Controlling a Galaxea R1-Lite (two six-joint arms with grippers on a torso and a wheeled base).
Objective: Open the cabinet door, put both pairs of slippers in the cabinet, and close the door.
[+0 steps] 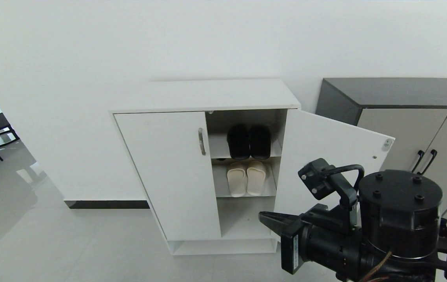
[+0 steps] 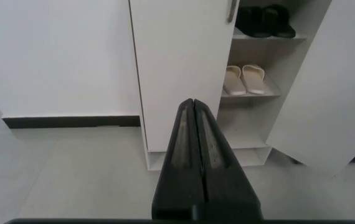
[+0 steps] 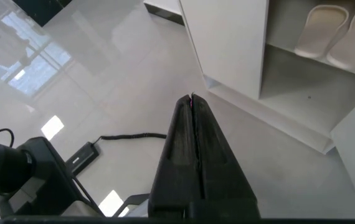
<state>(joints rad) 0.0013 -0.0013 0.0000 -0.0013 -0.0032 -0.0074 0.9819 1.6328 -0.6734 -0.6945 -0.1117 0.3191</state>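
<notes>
Black slippers (image 1: pixel 249 141) side by side on the top shelf of the cabinet (image 1: pixel 208 96), cream slippers (image 1: pixel 246 178) mid-shelf just below. Right door (image 1: pixel 325 156) swung wide, its lower edge hidden behind the right arm; left door (image 1: pixel 168 172) closed. Right tool (image 1: pixel 265 217) held level near the open door, pressed closed, empty (left tool (image 2: pixel 193 102) likewise).

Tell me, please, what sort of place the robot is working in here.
Probably a home entryway or a mock-up of one: a white shoe cabinet stands against a plain wall with black slippers and cream slippers on its shelves, on a glossy tiled floor, beside a dark-topped sideboard.
</notes>
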